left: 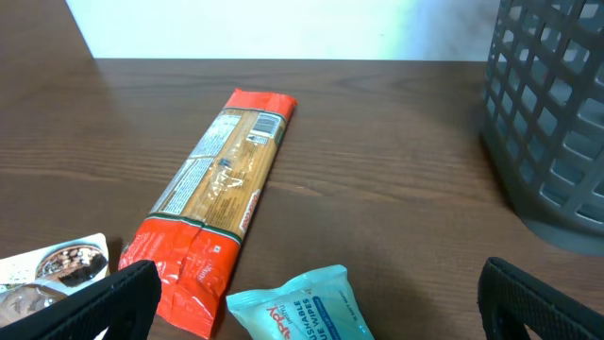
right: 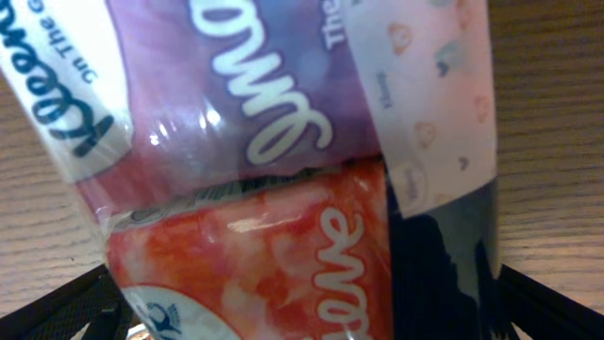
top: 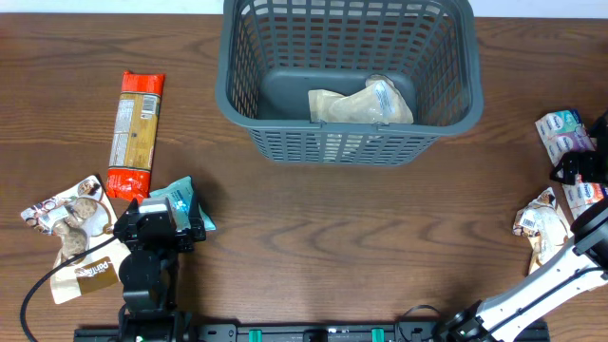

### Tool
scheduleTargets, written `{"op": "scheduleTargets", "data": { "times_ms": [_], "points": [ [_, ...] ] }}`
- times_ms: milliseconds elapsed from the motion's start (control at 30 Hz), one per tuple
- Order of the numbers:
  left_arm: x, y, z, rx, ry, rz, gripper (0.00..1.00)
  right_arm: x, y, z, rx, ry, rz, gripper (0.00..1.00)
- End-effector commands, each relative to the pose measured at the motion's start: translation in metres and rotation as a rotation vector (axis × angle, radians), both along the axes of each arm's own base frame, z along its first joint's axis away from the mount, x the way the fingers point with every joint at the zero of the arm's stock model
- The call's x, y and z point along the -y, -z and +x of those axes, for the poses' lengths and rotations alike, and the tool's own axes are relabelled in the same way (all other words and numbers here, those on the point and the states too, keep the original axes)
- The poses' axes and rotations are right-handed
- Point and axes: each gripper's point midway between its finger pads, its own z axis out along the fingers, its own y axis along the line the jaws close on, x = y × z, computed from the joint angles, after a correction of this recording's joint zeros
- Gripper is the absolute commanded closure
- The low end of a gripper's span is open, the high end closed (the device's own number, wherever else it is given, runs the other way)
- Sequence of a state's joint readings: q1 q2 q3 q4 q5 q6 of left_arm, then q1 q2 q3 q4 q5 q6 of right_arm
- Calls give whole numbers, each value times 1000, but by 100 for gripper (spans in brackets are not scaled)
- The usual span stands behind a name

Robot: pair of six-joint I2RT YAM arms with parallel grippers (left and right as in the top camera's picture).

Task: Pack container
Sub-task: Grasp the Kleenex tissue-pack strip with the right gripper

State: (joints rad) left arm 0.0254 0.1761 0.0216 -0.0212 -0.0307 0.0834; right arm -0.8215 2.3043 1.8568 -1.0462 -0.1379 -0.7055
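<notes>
The container, a dark grey lattice basket, stands at the back middle with a beige packet on its floor; its side also shows in the left wrist view. My left gripper is open, its fingers in the air near a teal wipes packet on the table. My right gripper is open at the far right, close over a multi-pack of tissues that fills its view and lies between its fingers.
A long orange pasta packet lies at the left. A cookie packet with a brown label lies at the front left. A snack packet lies at the front right.
</notes>
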Motion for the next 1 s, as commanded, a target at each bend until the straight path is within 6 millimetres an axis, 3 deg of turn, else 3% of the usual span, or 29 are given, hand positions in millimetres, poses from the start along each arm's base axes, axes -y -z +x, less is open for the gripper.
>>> {"op": "scheduleTargets", "data": {
  "times_ms": [0,67,267,300,333,367,467,600,700,800,967],
  "points": [
    [-5,15,-3,-46,-24,19,1,-9,13,4,9,36,65,16],
    [-5,15,-3,-46,-24,19,1,-15,12,10,35,44,93,32],
    [-5,15,-3,-46,-24,19,1,-25,10,21,63,87,137,54],
    [-5,15,-3,-46,-24,19,1,-28,10,21,61,88,145,64],
    [-5,15,-3,-46,-24,19,1,-31,9,22,61,85,154,85],
    [-5,15,-3,-46,-24,19,1,-35,8,24,64,83,166,98],
    [-5,15,-3,-46,-23,19,1,-47,3,32,80,90,196,99],
    [-5,15,-3,-46,-23,18,1,-62,-23,53,135,53,185,99],
    [-5,15,-3,-47,-23,19,1,-72,-65,76,215,11,122,99],
    [-5,15,-3,-47,-23,18,1,-81,-124,100,329,-5,50,99],
    [-5,15,-3,-47,-23,18,1,-113,-249,132,577,-55,-75,99]
  ]
}}
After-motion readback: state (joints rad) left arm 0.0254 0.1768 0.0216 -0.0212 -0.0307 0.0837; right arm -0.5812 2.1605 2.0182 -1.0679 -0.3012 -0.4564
